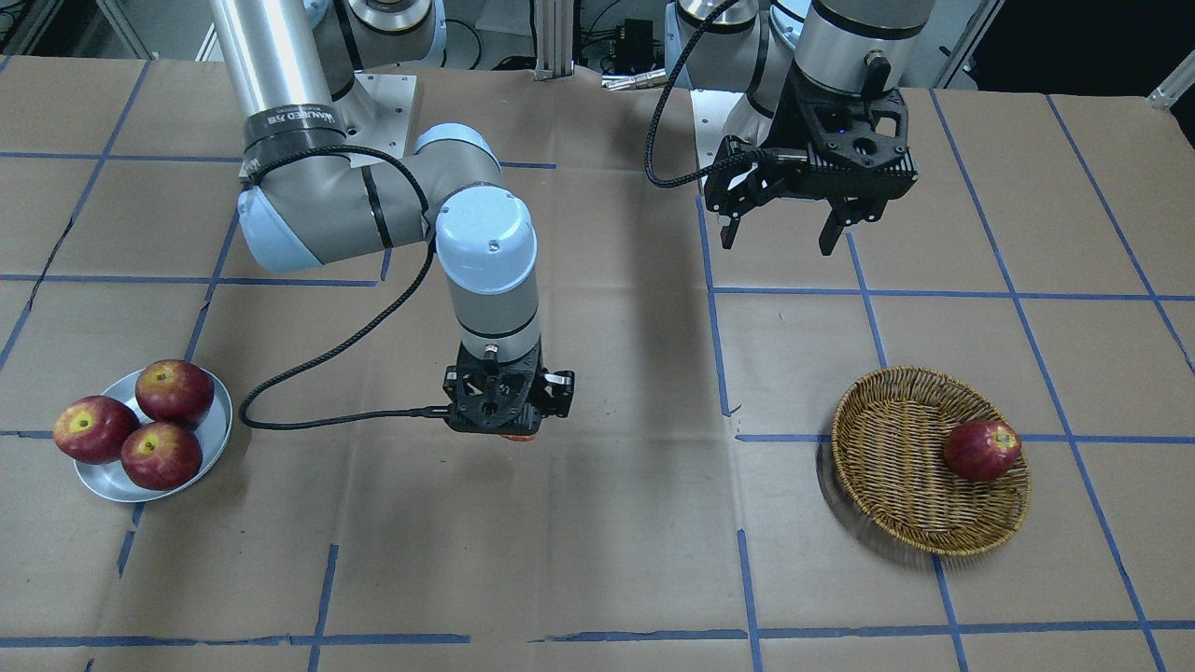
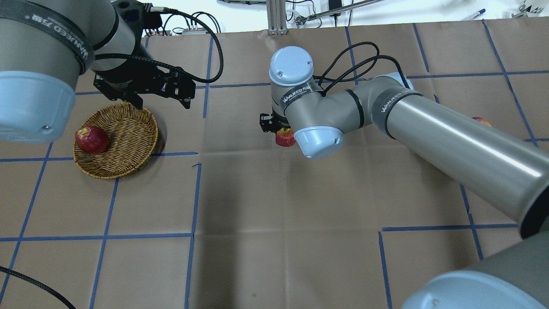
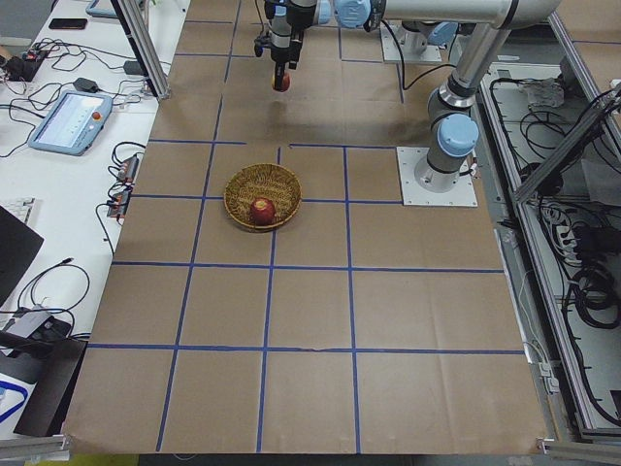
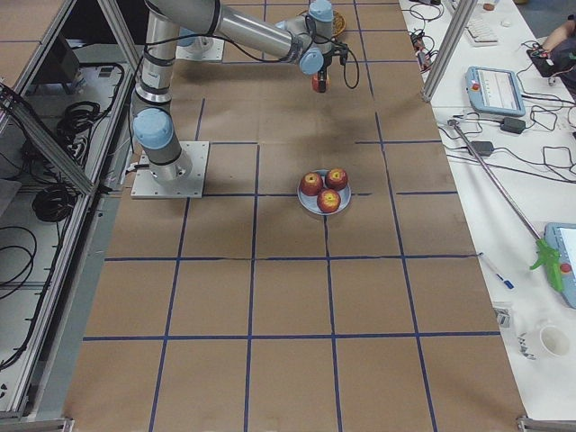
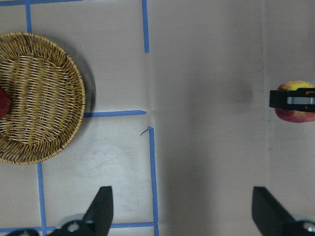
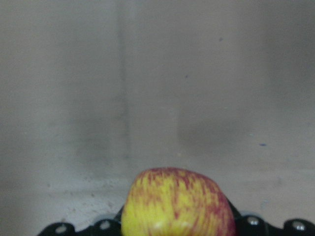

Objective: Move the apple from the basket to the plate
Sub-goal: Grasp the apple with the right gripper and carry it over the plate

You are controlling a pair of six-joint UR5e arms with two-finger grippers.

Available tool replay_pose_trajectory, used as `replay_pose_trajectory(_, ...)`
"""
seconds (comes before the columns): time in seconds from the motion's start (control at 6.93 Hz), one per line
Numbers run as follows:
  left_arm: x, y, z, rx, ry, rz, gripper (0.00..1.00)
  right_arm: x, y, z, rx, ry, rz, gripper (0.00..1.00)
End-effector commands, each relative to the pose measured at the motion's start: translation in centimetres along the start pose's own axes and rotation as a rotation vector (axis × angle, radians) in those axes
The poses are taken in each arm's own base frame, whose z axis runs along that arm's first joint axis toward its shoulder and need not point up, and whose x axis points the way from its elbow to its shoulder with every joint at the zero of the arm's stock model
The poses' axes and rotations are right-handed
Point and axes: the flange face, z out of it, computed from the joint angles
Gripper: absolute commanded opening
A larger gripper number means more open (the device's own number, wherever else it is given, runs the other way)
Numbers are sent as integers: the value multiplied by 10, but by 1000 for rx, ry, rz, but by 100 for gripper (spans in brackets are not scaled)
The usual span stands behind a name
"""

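Observation:
My right gripper [image 1: 509, 425] is shut on the apple [image 6: 177, 204], a light red one streaked with yellow, and holds it above the middle of the table. The apple also shows in the overhead view [image 2: 284, 137] and at the right edge of the left wrist view [image 5: 295, 101]. The wicker basket [image 1: 896, 467] sits on the robot's left side with one dark red apple [image 1: 982, 450] in it. My left gripper [image 1: 780, 241] is open and empty, raised beside the basket [image 2: 124, 133]. The metal plate [image 1: 213, 439] sits on the robot's right side and holds three red apples.
The table is covered with brown paper marked by blue tape lines. The right arm's cable [image 1: 327, 373] hangs in a loop toward the plate. In the overhead view the right arm hides the plate. Tablets and cables lie on side benches.

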Motion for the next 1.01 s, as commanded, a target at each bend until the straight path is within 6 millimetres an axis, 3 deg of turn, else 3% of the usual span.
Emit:
replay_pose_trajectory(0.0, 0, 1, -2, -1, -4, 0, 99, 110, -25, -53, -26, 27, -42, 49)
replay_pose_trajectory(0.29, 0, 0, -3, 3, -4, -1, 100, 256, -27, -67, -27, 43, -123, 50)
replay_pose_trajectory(0.43, 0, 0, -3, 3, -4, 0, 100, 315, -26, -70, -29, 38, -108, 50)
replay_pose_trajectory(0.72, 0, 1, -1, -2, -1, 0, 100, 386, -28, -63, -39, 44, -171, 50)
replay_pose_trajectory(0.87, 0, 2, 0, -5, 0, -1, 100, 409, -28, -49, -62, 32, -194, 50)
